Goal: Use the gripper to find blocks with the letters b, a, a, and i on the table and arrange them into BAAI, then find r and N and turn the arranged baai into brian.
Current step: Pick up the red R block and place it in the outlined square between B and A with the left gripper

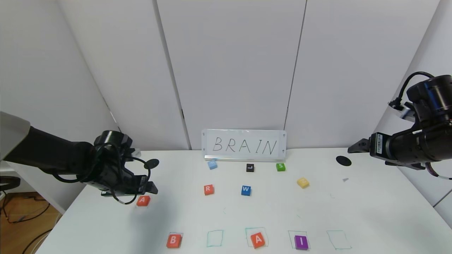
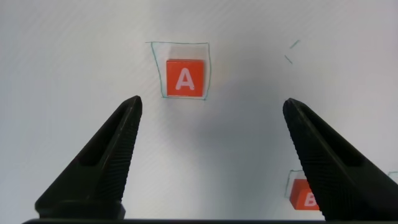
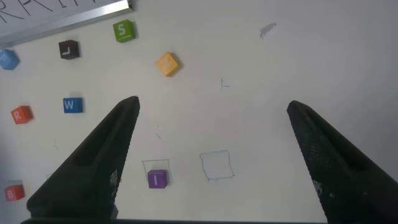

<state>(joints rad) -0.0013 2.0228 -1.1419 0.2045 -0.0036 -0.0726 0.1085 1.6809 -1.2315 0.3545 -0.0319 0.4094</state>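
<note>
White rectangular surface [image 1: 370, 215] carrying ten small square letter blocks. Landmark: white sign lettered BRAIN [image 1: 244, 145] at far edge.

Near row, opposite sign: orange-red B block [image 1: 173, 241], orange-red A block [image 1: 257, 240] and purple I block [image 1: 301, 242]; five green drawn squares, two empty.

Second orange-red A block [image 1: 143, 200] left of sign, just beside left gripper [image 1: 150, 188], jaws spread, nothing held.

Orange-red R block [image 1: 208, 189], blue W block [image 1: 246, 190], pale yellow block [image 1: 303, 182] between sign and near row.

Light blue block [image 1: 212, 164], black L block [image 1: 250, 168], green S block [image 1: 280, 167] just before sign.

Right gripper [image 3: 214, 158] raised right of sign, jaws wide, empty.
</note>
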